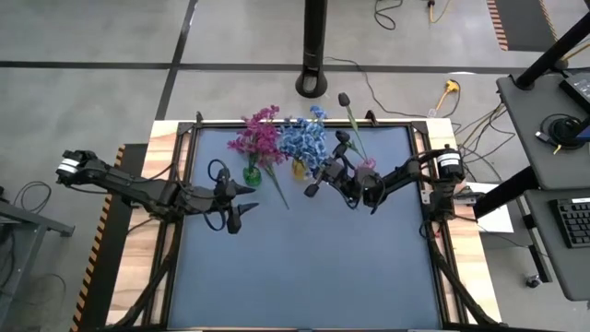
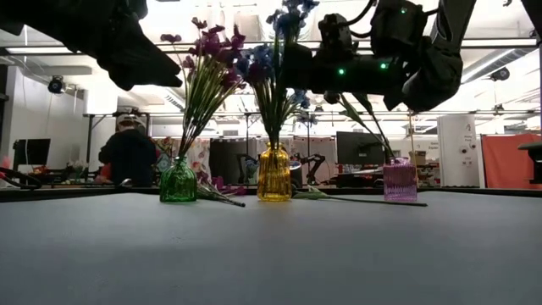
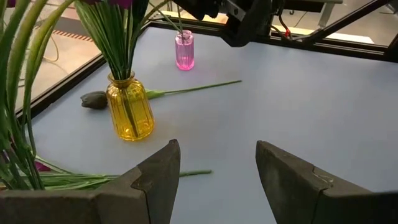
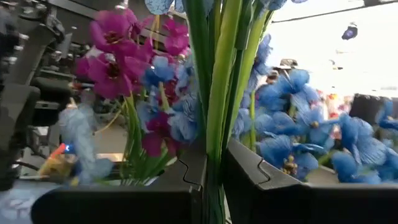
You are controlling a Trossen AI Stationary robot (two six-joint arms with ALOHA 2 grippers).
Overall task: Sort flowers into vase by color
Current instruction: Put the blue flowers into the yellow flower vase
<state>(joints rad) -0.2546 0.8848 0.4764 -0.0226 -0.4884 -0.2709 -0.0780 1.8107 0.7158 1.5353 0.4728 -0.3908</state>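
Right gripper point(image 4: 211, 180) is clamped on green stems point(image 4: 217, 93); the blooms on them are partly cut off above its wrist view, but the petals that show are blue. Just past its fingers: blue flowers point(image 4: 292, 112), then magenta flowers point(image 4: 115, 56) further out. High view puts this gripper point(image 1: 318, 180) beside the yellow vase point(image 1: 299, 169).

Left gripper point(image 3: 217, 168) has its fingers apart with nothing between them. Nearest to it, a loose stem point(image 3: 112, 177) lies flat on the table; beyond that the yellow vase point(image 3: 129, 107), a dark bud point(image 3: 94, 99) lying behind it on a long stem, and farthest the pink vase point(image 3: 185, 50).

Table point(image 1: 304, 267) is a blue-grey mat in a black frame. Room behind: desks, monitors and a person point(image 2: 129, 152) seated facing away.

Count: three vases – green point(image 2: 178, 180), yellow point(image 2: 273, 173), pink point(image 2: 400, 180). At least two loose stems on the mat.
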